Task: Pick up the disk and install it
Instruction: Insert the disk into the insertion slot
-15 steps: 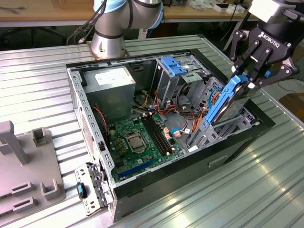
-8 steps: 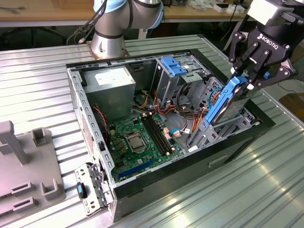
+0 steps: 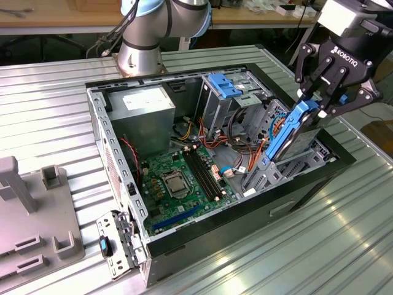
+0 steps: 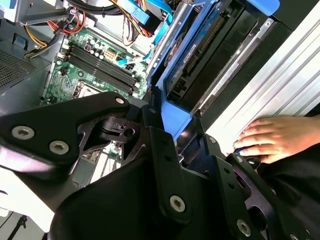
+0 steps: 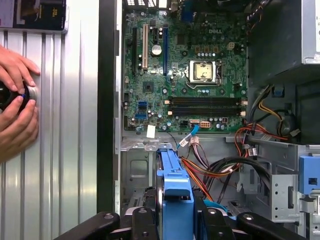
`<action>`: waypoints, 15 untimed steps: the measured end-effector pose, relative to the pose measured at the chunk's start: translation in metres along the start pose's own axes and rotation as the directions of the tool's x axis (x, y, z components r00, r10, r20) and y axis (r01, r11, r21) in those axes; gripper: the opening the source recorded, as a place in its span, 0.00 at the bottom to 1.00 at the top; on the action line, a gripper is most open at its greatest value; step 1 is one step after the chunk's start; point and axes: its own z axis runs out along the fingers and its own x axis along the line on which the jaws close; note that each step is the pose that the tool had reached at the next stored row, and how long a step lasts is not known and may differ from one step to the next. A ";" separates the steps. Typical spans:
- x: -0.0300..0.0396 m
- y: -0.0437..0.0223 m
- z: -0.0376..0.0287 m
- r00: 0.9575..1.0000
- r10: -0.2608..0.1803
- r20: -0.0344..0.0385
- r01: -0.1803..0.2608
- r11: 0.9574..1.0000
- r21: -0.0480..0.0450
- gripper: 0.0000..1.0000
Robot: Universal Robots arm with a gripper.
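Observation:
The disk (image 3: 287,134), a grey drive in a bright blue carrier, stands on edge and tilted over the drive cage (image 3: 296,165) at the exterior view's right end of the open computer case (image 3: 98,132). Its lower end reaches down into the cage. My gripper (image 3: 317,109) is shut on the disk's upper end, one black finger on each side of the blue frame. In the second wrist view the disk (image 4: 200,55) runs away from the gripper (image 4: 170,131) along the case wall. In the first wrist view the blue carrier (image 5: 174,187) sits between the fingers (image 5: 145,222).
Inside the case lie a green motherboard (image 3: 178,181), a grey power supply (image 3: 145,106), orange and red cables (image 3: 236,144) and a light-blue bracket (image 3: 225,85). A person's hands (image 5: 15,102) (image 4: 272,136) rest on the ribbed metal table (image 3: 344,239) beside the case. A grey fixture (image 3: 31,215) stands at the exterior view's left.

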 end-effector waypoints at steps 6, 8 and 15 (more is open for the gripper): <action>0.0000 0.0000 0.0026 1.000 0.000 0.000 0.000 1.000 0.000 0.37; 0.0000 -0.0001 0.0034 1.000 0.000 0.000 0.000 1.000 0.000 0.37; 0.0000 -0.0001 0.0066 1.000 0.000 0.000 0.000 1.000 0.000 0.37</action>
